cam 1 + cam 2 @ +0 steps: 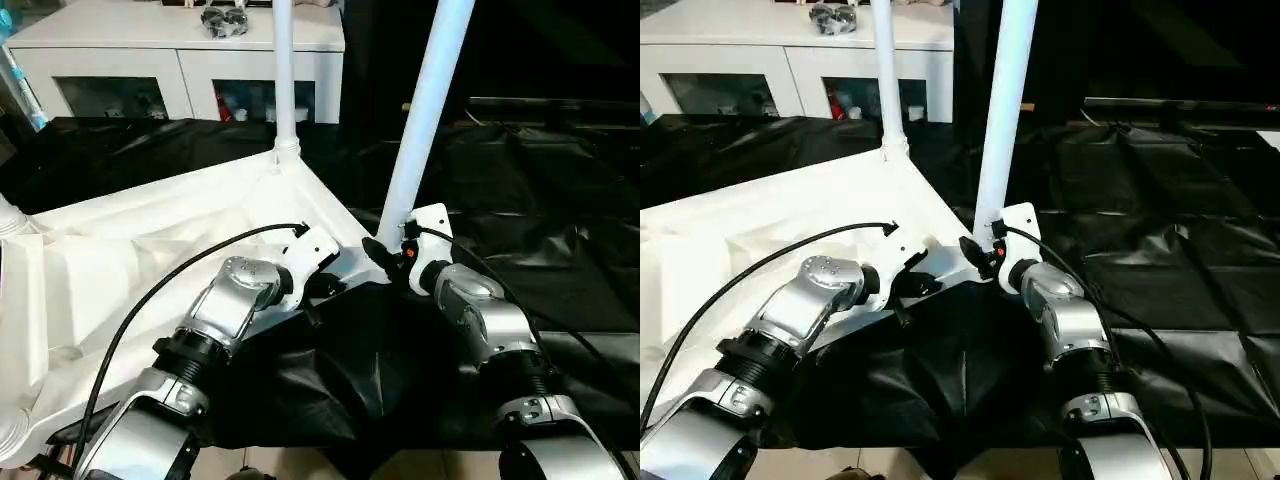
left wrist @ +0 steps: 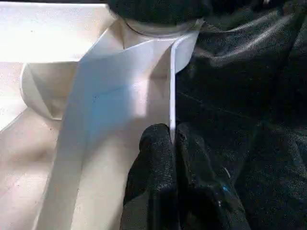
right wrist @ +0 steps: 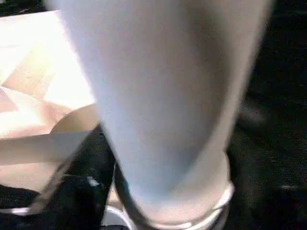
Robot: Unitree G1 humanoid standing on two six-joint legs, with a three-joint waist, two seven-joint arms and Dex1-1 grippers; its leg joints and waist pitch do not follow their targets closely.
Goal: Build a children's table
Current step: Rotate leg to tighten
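Tabletop (image 1: pixel 150 240) lies underside-up; left claw (image 2: pixel 171 143) pinches its rim, near leg (image 1: pixel 425 110) leaning upward.

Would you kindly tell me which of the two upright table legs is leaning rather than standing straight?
The nearer leg, by the right tool; the farther leg stands straight.

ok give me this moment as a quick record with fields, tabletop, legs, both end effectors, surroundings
tabletop: white tabletop lies underside up on black sheeting
legs: far leg stands upright in its corner socket; near leg leans a little at the near corner
left end effector: left end effector shut on the tabletop's thin edge wall
right end effector: right end effector at the foot of the near leg; grip unclear
background: white cabinet with glass doors
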